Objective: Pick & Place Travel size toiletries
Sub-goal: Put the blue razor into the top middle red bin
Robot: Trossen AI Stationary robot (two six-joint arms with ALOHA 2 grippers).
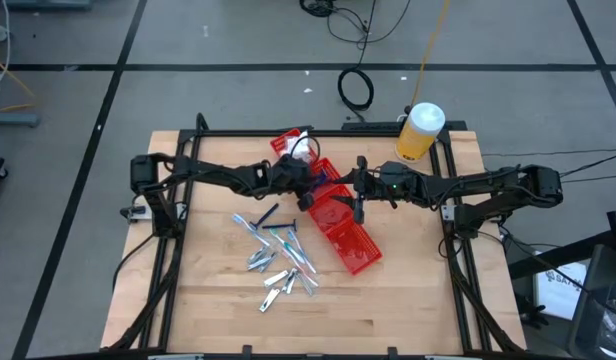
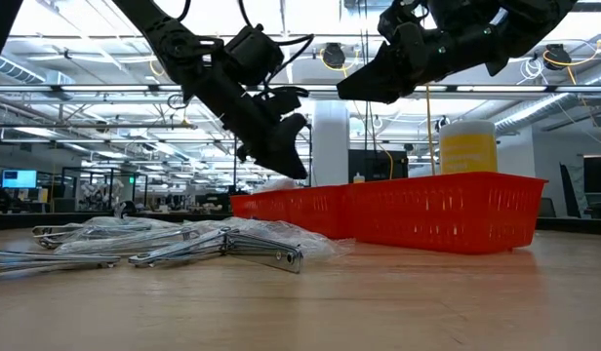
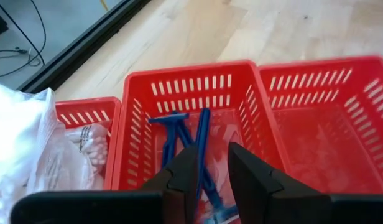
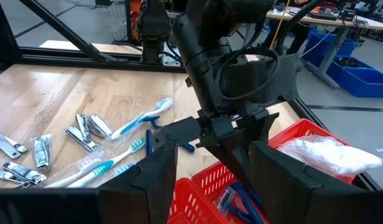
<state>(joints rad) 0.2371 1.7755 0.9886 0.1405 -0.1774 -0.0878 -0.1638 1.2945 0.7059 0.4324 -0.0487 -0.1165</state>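
Three red bins stand in a slanting row point(image 1: 333, 215). My left gripper point(image 3: 215, 168) hangs open above the middle bin point(image 3: 185, 79), fingers pointing down, holding nothing. Dark blue razors point(image 3: 179, 124) lie on that bin's floor. White soft packets point(image 3: 30, 143) fill the far bin point(image 3: 86, 109). Clear-wrapped toothbrushes point(image 1: 288, 245), silvery nail clippers point(image 1: 278, 285) and two blue razors point(image 1: 266, 216) lie loose on the table to the left of the bins. My right gripper point(image 4: 213, 168) is open and hovers higher, over the middle bin, facing the left gripper point(image 4: 238, 134).
A tall yellow bottle with a white cap point(image 1: 420, 130) stands at the table's far right corner. A black frame point(image 1: 178, 240) runs along the table's sides. Bare wood lies toward the near edge point(image 1: 318, 325).
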